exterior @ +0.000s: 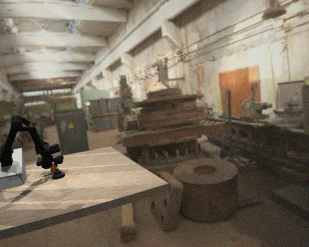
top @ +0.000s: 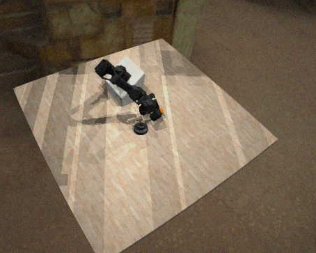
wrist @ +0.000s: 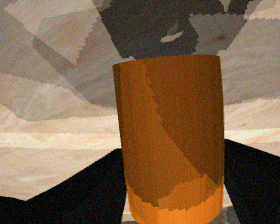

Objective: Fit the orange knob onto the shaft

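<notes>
The orange knob [top: 161,111] [exterior: 53,167] [wrist: 170,115] is between the two black fingers of my gripper [wrist: 172,154], which is shut on it. It is off the table, and fills the middle of the wrist view. The dark round pedestal [top: 140,129] [exterior: 58,175] stands on the table with a short shaft at its centre. In the top view the knob is up and to the right of the pedestal, apart from it. In the exterior view it shows just left of and above it. The shaft's flat side and the knob's hole cannot be made out.
The arm's base stands on a pale grey block [top: 133,72] [exterior: 10,182] at the back of the wooden table [top: 205,139] [exterior: 102,177]. The arm's shadow falls across the table beside the pedestal. The table's edges are far from the pedestal.
</notes>
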{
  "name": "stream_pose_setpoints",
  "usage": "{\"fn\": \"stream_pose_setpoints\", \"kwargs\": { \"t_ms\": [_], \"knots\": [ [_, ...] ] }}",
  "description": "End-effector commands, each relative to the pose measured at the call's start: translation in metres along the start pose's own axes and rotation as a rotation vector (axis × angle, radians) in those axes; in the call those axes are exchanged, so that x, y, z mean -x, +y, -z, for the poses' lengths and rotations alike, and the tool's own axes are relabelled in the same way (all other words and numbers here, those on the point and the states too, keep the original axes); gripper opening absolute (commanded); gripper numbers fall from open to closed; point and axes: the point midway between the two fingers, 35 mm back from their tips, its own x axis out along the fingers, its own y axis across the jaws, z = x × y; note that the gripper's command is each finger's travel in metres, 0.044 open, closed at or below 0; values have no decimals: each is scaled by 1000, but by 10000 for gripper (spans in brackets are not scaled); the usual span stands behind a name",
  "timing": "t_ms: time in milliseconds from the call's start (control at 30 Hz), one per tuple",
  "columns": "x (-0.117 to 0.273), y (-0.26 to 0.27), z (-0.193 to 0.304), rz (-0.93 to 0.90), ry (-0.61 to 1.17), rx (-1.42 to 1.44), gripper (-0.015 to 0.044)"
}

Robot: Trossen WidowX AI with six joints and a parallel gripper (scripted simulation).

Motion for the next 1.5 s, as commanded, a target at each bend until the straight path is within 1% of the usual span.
{"fn": "stream_pose_setpoints", "kwargs": {
  "t_ms": [0,500,667,767,1467],
  "knots": [
    [3,0,-4,-4,57,1,179],
    [9,-1,-17,-1,274,3,179],
    [10,-1,-16,-2,215,3,179],
    [8,-1,-15,1,238,5,258],
    [8,-1,-15,1,238,5,260]
  ]
}}
